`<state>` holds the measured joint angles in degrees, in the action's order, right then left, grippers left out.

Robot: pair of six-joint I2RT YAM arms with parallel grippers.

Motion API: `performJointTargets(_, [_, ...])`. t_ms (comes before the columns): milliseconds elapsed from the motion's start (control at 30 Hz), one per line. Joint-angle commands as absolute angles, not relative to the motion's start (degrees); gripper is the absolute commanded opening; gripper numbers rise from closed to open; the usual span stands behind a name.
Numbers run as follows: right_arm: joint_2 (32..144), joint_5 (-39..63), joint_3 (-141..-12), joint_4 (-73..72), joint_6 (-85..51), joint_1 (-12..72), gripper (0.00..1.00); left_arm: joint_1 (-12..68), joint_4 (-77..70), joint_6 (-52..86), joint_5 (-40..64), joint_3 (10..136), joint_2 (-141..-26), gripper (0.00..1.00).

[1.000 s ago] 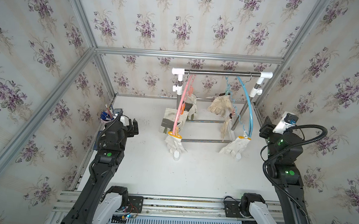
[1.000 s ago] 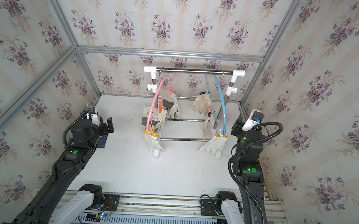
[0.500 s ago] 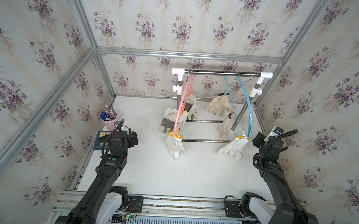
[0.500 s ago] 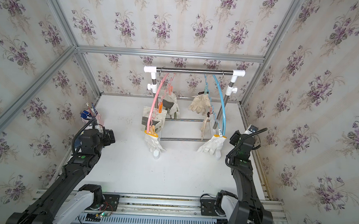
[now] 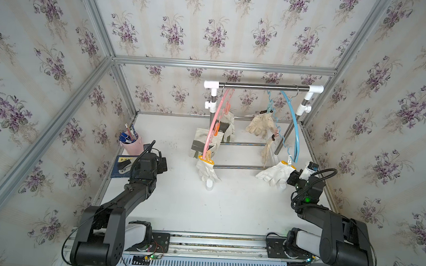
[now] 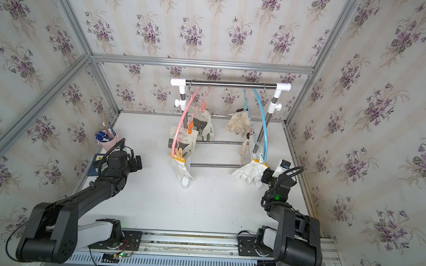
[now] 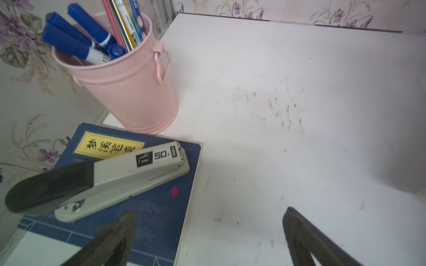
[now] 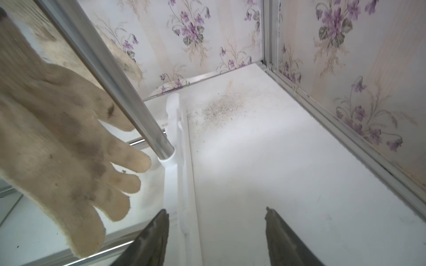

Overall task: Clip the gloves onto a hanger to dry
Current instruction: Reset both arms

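Both arms had dropped and folded back from the rack (image 5: 261,85) since a second ago, when they stood taller beside it. On the rack's left side and well clear of it, the left gripper (image 7: 209,211) hung with its jaws spread wide and empty. At the rack's right foot the right gripper (image 8: 216,209) sat low, jaws apart with nothing between them, just beside a white knitted glove (image 5: 274,172) but not holding it. All the gloves in sight hung from the rack, three on the pink hanger (image 5: 214,121) and three on the blue hanger (image 5: 295,129). A white one hung at each near end, with canvas gloves (image 5: 203,143) and beige gloves (image 5: 261,123) behind. No glove lay loose on the table (image 5: 227,204) below the rack. The work did not look finished; the right gripper was still busy at the white glove on the blue hanger.
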<state>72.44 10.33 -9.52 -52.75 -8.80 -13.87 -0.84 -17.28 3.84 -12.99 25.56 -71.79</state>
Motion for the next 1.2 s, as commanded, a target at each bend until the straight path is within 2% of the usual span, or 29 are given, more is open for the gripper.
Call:
performJointTargets(0, [74.3, 10.6, -10.8, -59.3, -10.1, -12.7, 0.66, -0.9, -25.6, 2.3, -11.2, 27.3, -75.3, 1.00])
performJointTargets(233, [82.3, 7.3, -13.0, -66.9, -11.4, -9.2, 0.66, -0.9, -23.3, 0.5, -7.1, 32.8, -80.6, 1.00])
performJointTargets(300, [82.5, 8.0, -15.0, -62.9, -10.3, -8.5, 0.65, -0.9, -22.6, 0.5, -6.5, 33.8, -83.0, 1.00])
performJointTargets(400, [82.8, 8.4, -14.2, -65.3, -5.8, -5.0, 0.64, -0.8, -31.6, -0.4, -2.0, 29.7, -83.8, 1.00])
performJointTargets(467, [83.9, 4.3, -11.8, -70.5, -2.4, -1.1, 0.65, -0.7, -39.0, -0.7, -1.5, 26.2, -85.1, 1.00])
performJointTargets(567, [88.9, -2.8, -10.6, -79.0, 1.6, 3.7, 0.67, -0.7, -41.4, -1.3, -0.3, 25.2, -85.8, 1.00])
performJointTargets(633, [87.3, -8.6, -12.9, -71.4, -0.3, 4.4, 0.67, -0.7, -41.1, -1.2, -0.2, 25.2, -85.8, 1.00])
performJointTargets(700, [88.4, -12.2, -12.1, -74.4, -1.6, 4.2, 0.69, -0.6, -41.2, -1.2, -0.2, 25.2, -85.8, 1.00])
performJointTargets(800, [88.4, -12.3, -12.1, -74.5, -1.6, 4.3, 0.68, -0.6, -41.4, -1.5, -0.3, 25.2, -86.0, 1.00])
performJointTargets(900, [88.2, -12.4, -12.4, -73.5, -1.8, 4.3, 0.71, -0.5, -41.2, -1.4, -0.3, 25.4, -86.0, 1.00])
performJointTargets(967, [87.9, -12.4, -12.5, -72.7, -1.8, 4.2, 0.78, -0.5, -41.1, -1.4, -0.2, 25.3, -86.0, 1.00])
performJointTargets(1133, [88.2, -12.2, -12.6, -72.9, -1.8, 4.3, 0.85, -0.5, -41.0, -1.4, -0.3, 25.5, -86.2, 1.00])
performJointTargets(1167, [88.2, -12.2, -12.6, -72.9, -1.8, 4.2, 0.90, -0.5, -41.0, -1.4, -0.3, 25.4, -86.1, 1.00])
